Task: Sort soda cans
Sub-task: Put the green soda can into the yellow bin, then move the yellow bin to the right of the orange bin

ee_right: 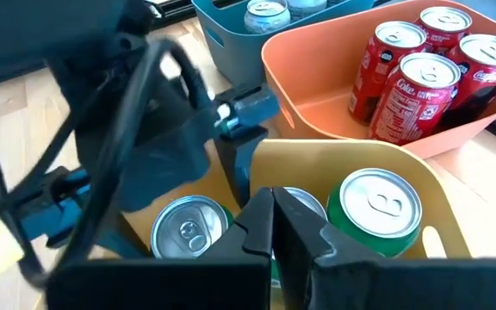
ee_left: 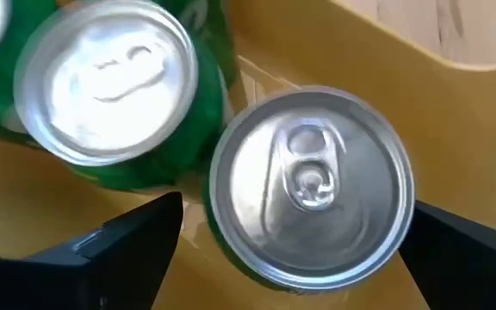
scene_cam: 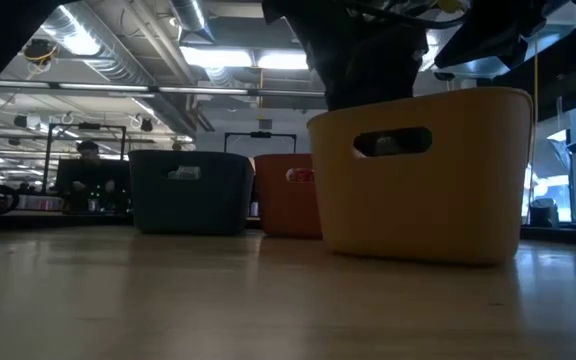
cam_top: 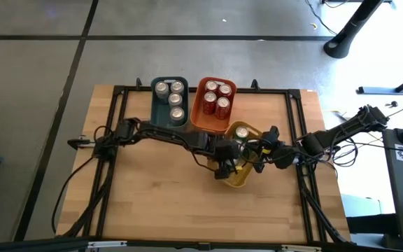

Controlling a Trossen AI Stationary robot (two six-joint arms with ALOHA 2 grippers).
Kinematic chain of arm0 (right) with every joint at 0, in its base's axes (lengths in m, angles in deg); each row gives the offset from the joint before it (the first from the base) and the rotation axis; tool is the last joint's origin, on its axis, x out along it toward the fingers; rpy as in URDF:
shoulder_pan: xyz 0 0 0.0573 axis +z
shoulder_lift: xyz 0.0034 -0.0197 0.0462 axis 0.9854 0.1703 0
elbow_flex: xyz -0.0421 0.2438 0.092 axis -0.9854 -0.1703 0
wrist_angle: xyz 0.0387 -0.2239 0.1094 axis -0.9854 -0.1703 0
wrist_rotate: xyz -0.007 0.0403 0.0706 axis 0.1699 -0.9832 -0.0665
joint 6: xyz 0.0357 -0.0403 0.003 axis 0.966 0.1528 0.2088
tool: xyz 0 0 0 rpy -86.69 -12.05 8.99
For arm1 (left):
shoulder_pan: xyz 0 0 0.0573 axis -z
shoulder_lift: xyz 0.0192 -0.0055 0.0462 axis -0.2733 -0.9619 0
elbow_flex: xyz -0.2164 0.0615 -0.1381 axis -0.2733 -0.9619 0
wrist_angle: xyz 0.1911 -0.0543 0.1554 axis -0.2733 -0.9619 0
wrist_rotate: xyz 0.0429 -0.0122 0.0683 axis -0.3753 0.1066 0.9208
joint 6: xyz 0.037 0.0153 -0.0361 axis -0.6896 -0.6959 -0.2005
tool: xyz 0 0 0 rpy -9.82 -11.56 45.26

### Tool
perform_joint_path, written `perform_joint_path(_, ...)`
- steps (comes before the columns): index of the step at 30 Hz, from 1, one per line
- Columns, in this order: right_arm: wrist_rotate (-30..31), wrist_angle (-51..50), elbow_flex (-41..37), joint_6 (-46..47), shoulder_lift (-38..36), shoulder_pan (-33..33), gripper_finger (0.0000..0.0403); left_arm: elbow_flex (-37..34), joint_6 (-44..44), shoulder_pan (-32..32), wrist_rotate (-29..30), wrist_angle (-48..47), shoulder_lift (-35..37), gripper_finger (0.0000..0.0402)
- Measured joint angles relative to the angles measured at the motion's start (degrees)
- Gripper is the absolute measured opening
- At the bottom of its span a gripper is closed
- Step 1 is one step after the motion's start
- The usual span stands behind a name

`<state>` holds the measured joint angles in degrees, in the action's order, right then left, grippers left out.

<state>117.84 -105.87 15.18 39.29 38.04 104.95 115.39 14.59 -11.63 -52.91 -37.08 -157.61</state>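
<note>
Three bins are standing on the wooden table (cam_top: 159,210), catalogued here from the yellow bin (scene_cam: 423,175), the landmark. The yellow bin is sitting near the table's middle, and green cans (ee_right: 375,211) are standing upright inside it; the right wrist view is showing one green-bodied can plus two more silver tops, while the left wrist view is showing two tops close together, one plainly green-bodied (ee_left: 106,82). The orange bin (cam_top: 214,105) is standing just beside the yellow bin on its far side, touching or nearly touching it, and is holding four red cans (cam_top: 216,96) upright. The blue-grey bin (cam_top: 170,101) is standing next to the orange bin, on the side away from the yellow one, and is holding four silver cans (cam_top: 171,98). The left gripper (ee_left: 295,245) is reaching down into the yellow bin with its jaws spread wide, one finger (ee_left: 123,250) on each side of an upright can (ee_left: 310,185); gaps are showing between fingers and can, so the can is standing free rather than being gripped. The right gripper (ee_right: 274,226) is hovering at the yellow bin's rim on the side opposite the left arm, its jaws pressed together and holding nothing.
</note>
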Motion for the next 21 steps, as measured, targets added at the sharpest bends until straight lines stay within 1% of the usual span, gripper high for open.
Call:
perform_joint_path(6,-0.5,-0.48,0.0,-0.05,-0.04,0.0,0.0005,1.56,-1.45,0.28,0.01,-3.7,4.04,0.0391)
perform_joint_path(10,-0.58,0.02,0.0,-0.07,-0.04,0.0,0.0005,1.61,-1.25,1.26,0.1,-9.43,8.73,0.0391)
perform_joint_path(13,-1.4,1.14,0.0,-0.05,-0.04,0.0,0.0005,0.66,-0.23,2.91,1.87,-14.14,12.59,0.0391)
perform_joint_path(15,-2.01,1.72,0.0,-0.04,-0.04,0.0,0.0005,-1.95,1.02,4.48,4.68,-16.37,15.32,0.0391)
perform_joint_path(17,-2.01,1.86,0.0,-0.04,-0.05,0.0,0.0005,-5.82,2.82,6.26,7.62,-16.52,18.01,0.0391)
perform_joint_path(19,-2.5,2.23,0.0,-0.02,-0.04,0.0,0.0005,-11.02,4.72,8.18,9.52,-15.41,21.18,0.0391)
perform_joint_path(21,-4.46,4.94,0.0,-0.04,0.02,0.0,0.0005,-17.01,7.2,9.91,10.47,-12.49,24.75,0.0391)
